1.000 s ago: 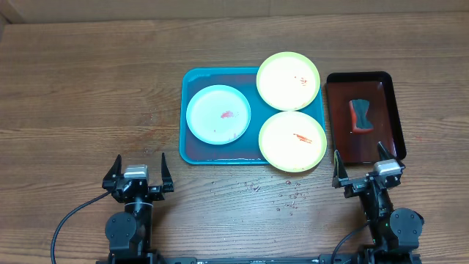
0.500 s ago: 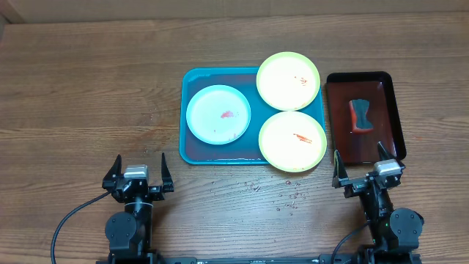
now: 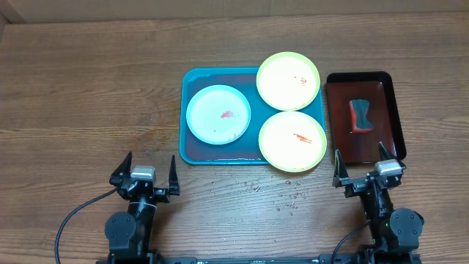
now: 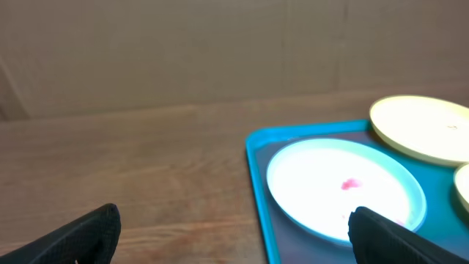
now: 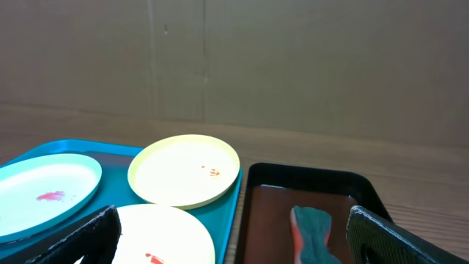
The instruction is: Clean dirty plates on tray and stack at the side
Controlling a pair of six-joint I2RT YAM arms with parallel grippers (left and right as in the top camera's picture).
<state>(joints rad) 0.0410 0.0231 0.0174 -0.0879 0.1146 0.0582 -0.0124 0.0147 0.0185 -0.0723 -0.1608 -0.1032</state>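
On the wood table (image 3: 88, 88), jaws spread wide and empty on left gripper (image 3: 149, 167) and right gripper (image 3: 358, 163), bare wood just ahead, then the tray (image 3: 192, 152) bearing three plates (image 3: 218, 114), two overlapping its right rim beside the dark tray (image 3: 341, 143).

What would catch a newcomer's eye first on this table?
The turquoise tray at mid-table, bearing a pale blue plate on its left and a far yellow-green plate and near yellow-green plate on its right, all smeared red. Right of it, a dark tray holds a teal sponge. The left end effector and right end effector stand open at the near edge.
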